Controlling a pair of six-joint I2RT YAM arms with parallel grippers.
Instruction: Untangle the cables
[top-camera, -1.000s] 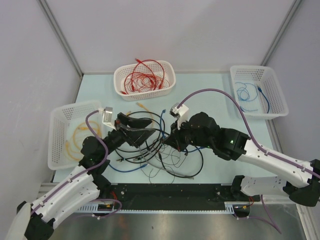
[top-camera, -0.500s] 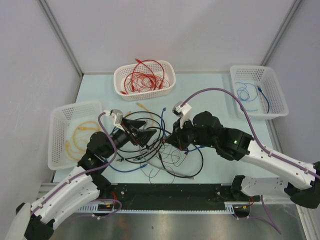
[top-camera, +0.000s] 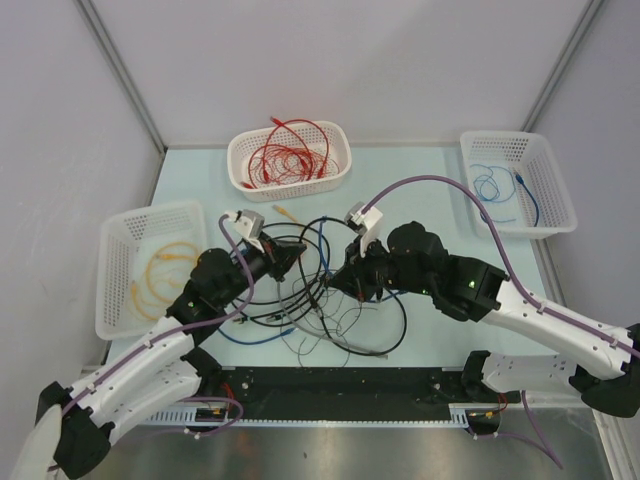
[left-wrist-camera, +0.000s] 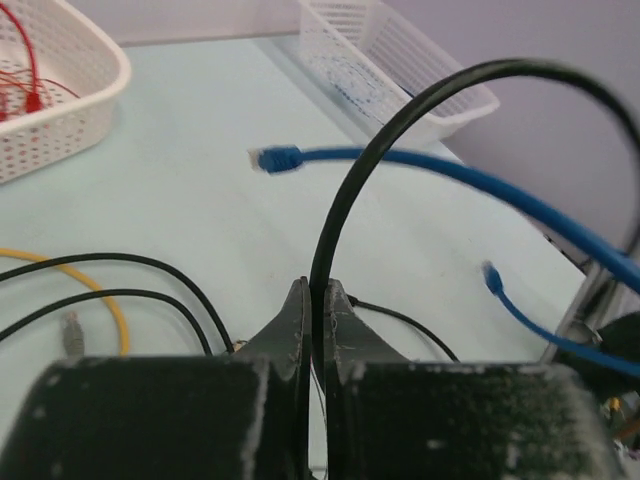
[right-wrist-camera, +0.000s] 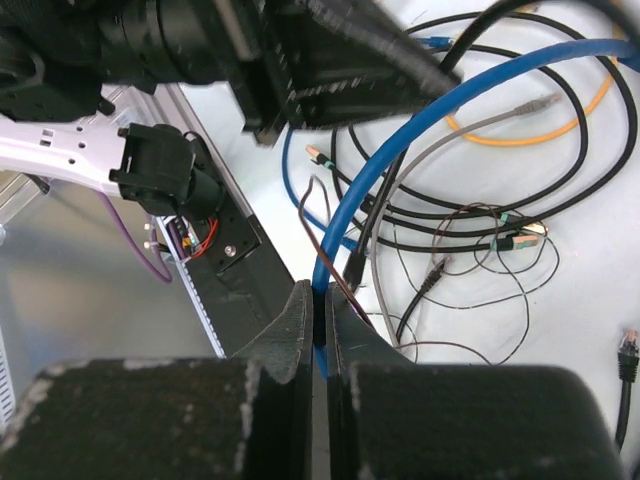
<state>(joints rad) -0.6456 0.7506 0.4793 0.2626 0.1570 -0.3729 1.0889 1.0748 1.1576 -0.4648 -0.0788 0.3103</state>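
Cables (top-camera: 318, 305): tangled heap mid-table (top-camera: 430, 190), toward its near edge, between my arms, both equally close; left gripper (left-wrist-camera: 318, 288) clamped on black cable (left-wrist-camera: 400, 112) arching up and rightward; right gripper (right-wrist-camera: 318, 292) clamped on blue cable (right-wrist-camera: 400, 148) curving ahead.

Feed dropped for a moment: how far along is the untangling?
Done: red cables in the back basket, yellow cables in the left basket, a blue cable in the right basket. In hand: left jaws pinch a black cable, right jaws a blue one. Left: the tangle mid-table.
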